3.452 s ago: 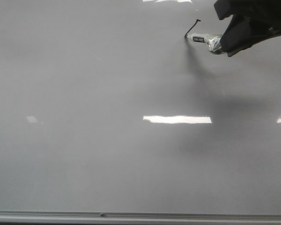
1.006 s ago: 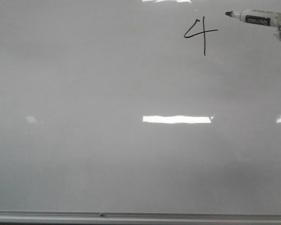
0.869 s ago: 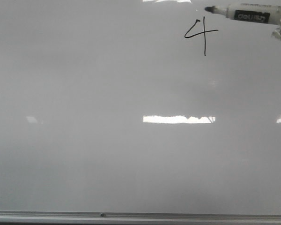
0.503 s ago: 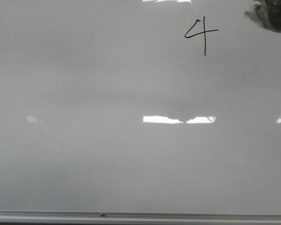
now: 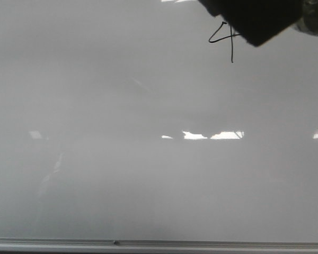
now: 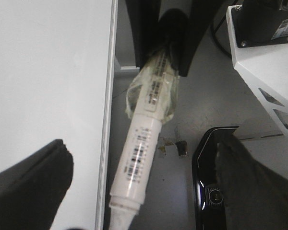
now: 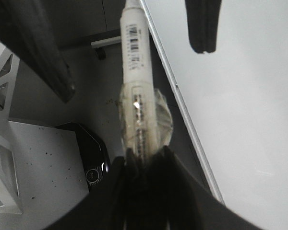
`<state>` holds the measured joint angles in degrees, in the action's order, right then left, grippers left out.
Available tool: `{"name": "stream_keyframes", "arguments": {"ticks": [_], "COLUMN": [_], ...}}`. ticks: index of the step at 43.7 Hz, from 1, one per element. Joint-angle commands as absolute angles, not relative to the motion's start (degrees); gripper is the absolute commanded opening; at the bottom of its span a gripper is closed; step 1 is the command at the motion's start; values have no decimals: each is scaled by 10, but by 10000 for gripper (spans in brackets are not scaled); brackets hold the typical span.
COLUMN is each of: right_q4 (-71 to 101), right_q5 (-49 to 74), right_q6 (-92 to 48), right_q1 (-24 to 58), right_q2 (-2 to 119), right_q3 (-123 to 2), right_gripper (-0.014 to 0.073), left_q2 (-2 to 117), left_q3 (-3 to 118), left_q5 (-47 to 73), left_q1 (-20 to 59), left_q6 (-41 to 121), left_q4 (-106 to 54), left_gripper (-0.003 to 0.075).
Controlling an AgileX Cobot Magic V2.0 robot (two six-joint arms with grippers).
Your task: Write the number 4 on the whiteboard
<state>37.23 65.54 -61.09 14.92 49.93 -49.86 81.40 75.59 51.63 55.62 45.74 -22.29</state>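
Observation:
The whiteboard (image 5: 122,106) fills the front view. The number 4 (image 5: 231,50) is drawn in thin black line near its top right, and a dark arm part (image 5: 249,18) covers its upper right edge. My right gripper (image 7: 144,158) is shut on a white marker (image 7: 134,52) with tape round its held end. The marker is off the board, beside the frame strip (image 7: 182,105). My left gripper (image 6: 139,191) is open, with one finger (image 6: 29,187) on each side of the marker (image 6: 144,143). It does not touch the marker.
A black device with a small lens (image 6: 213,191) and a white perforated panel (image 6: 264,57) lie beside the board's edge (image 6: 108,120) on grey ground. Both also show in the right wrist view, the device (image 7: 89,158) and the panel (image 7: 33,163). Bright light reflections (image 5: 212,135) cross the board.
The right gripper finished the 4 and lifted the marker off the board to the upper right. In the last half second a dark arm part came in at the top and covers the 4's upper right edge.

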Motion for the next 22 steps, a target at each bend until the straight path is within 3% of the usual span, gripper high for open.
{"name": "stream_keyframes", "arguments": {"ticks": [1, 9, 16, 22], "right_q4": [405, 405, 405, 405], "right_q5": [640, 636, 635, 636], "right_q6": [-617, -617, -617, -617], "right_q1": [149, 149, 149, 149], "right_q2": [495, 495, 495, 495], "right_q3": [-518, -518, -518, -518], "right_gripper": [-69, -69, -36, 171], "left_q2": [800, 800, 800, 800], "left_q3": [776, 776, 776, 776], "left_q5": [490, 475, 475, 475], "left_q1": [560, 560, 560, 560], "left_q6": [459, 459, 459, 459], "left_q4": [-246, -252, -252, -252], "left_gripper": [497, 262, 111, 39]}}
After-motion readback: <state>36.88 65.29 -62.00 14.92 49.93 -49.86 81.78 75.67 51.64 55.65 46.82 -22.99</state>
